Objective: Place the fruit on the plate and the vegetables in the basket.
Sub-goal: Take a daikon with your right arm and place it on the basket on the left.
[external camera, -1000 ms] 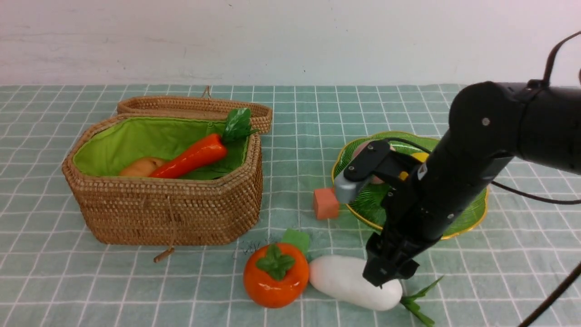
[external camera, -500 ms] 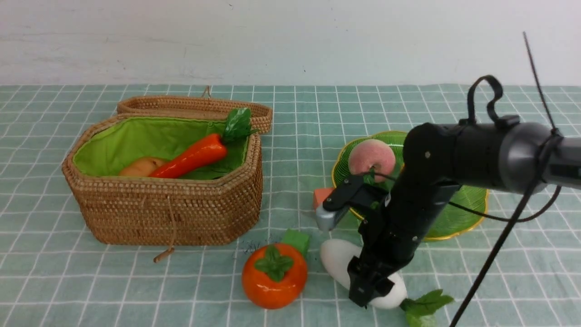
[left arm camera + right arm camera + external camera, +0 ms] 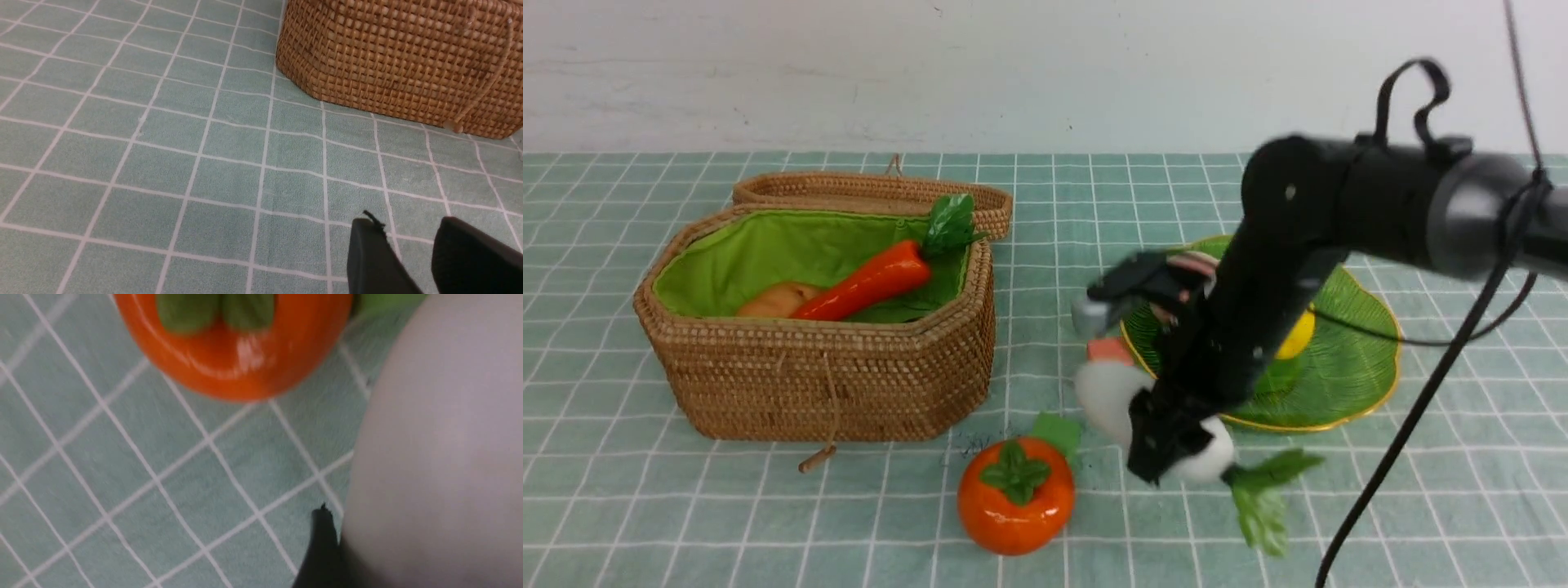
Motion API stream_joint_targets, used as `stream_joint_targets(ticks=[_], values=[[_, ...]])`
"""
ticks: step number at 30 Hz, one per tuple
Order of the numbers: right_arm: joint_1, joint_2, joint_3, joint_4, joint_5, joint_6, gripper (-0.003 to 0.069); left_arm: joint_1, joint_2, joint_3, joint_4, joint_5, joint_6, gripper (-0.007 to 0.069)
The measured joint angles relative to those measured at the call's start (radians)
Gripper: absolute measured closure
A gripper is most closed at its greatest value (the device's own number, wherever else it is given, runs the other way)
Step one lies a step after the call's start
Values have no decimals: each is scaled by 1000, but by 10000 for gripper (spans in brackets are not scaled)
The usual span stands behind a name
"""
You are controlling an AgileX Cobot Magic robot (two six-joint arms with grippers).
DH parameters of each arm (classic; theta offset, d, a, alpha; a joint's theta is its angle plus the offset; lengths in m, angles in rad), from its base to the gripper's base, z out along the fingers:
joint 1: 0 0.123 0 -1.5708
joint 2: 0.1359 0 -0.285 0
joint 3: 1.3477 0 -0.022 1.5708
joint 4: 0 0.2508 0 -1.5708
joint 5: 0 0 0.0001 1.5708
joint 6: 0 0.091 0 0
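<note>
The left end effector (image 3: 412,261) hovered low over the table (image 3: 163,163), fingers apart and empty, near the basket (image 3: 833,384). Inside the basket lay the carrot (image 3: 866,282). Out front on the cloth sat the persimmon (image 3: 1017,498). The right end effector (image 3: 1160,453) was clamped on the radish (image 3: 1103,392), which was tilted, its leaves dangling. Behind, the lemon (image 3: 1297,335) rested on the plate (image 3: 1347,359).

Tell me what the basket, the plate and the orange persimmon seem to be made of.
Basket: woven wicker, matte tan; the weave rows show. Plate: likely green glass, ribbed, glossy, with gold rim. Persimmon: probably hard plastic, glossy; it shows sharp highlights.
</note>
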Motion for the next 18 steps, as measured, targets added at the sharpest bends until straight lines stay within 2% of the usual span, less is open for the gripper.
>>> stream_joint_targets(ticks=[2,3,4,5,7,9,13,18], values=[[0,-19,-105,53,16,5,173,0,0,0,0,0,0,396],[0,-28,-217,121,21,6,173,0,0,0,0,0,0,396],[1,-28,-229,140,21,6,173,0,0,0,0,0,0,396],[9,-27,-347,226,4,-1,173,0,0,0,0,0,0,394],[17,-21,-389,261,-12,-8,173,0,0,0,0,0,0,393],[53,10,-510,368,-68,-46,173,0,0,0,0,0,0,389],[118,100,-632,416,-163,-98,173,0,0,0,0,0,0,387],[175,302,-690,378,-346,-110,173,0,0,0,0,0,0,387]])
